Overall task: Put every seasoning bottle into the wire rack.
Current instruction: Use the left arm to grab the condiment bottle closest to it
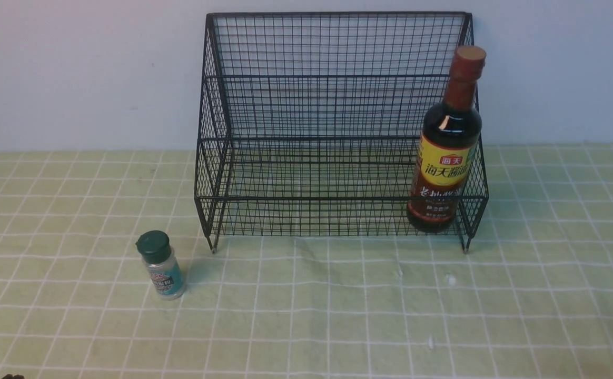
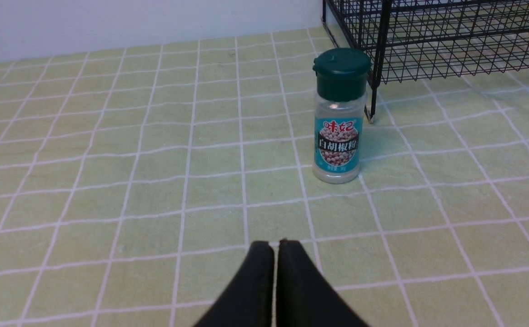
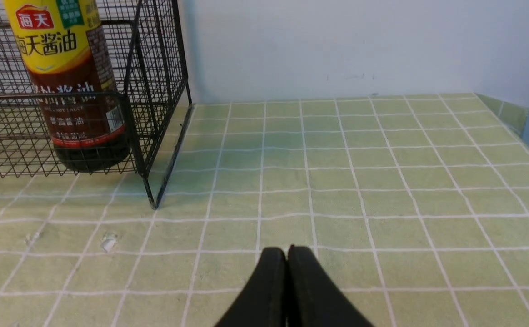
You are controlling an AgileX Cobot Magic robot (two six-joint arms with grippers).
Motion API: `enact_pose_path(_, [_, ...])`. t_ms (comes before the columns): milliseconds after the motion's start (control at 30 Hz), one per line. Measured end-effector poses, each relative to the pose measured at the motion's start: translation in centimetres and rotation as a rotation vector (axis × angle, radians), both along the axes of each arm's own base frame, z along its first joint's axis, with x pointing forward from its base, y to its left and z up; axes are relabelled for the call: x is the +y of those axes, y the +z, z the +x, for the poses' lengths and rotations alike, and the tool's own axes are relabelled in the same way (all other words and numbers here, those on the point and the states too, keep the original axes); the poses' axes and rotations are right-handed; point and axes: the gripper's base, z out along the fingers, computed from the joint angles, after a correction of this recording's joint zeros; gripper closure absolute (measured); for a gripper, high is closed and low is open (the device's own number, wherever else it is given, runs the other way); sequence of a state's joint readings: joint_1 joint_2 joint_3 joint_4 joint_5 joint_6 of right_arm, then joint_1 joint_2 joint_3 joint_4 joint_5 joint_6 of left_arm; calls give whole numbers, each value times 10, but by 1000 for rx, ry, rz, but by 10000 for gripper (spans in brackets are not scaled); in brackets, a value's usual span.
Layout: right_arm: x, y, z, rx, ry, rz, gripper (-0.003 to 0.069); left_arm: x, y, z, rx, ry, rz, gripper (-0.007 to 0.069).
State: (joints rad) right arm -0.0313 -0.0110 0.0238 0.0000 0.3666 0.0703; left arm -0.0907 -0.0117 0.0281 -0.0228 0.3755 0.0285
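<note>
The black wire rack (image 1: 333, 105) stands at the back of the table against the wall. A tall dark soy-sauce bottle (image 1: 446, 152) with a brown-red cap stands upright inside the rack at its right end, behind the low front rail (image 3: 51, 96). The small clear shaker (image 1: 161, 266), with a green cap and teal label, stands upright on the cloth just left of the rack's front left foot. My left gripper (image 2: 276, 243) is shut and empty, a short way in front of the shaker (image 2: 338, 118). My right gripper (image 3: 287, 249) is shut and empty, to the right of the rack's corner foot (image 3: 154, 206).
A green checked cloth (image 1: 338, 316) covers the table, with a pale wall behind it. A few small white specks (image 1: 450, 279) lie on the cloth in front of the rack. The cloth's far right corner (image 3: 510, 111) shows in the right wrist view.
</note>
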Motion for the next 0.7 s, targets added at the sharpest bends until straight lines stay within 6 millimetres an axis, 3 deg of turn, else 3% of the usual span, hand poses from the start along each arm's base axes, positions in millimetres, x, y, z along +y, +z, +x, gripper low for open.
enact_pose_path(700, [0, 0, 0, -2, -4, 22, 673, 0, 0, 0, 0, 0, 0, 631])
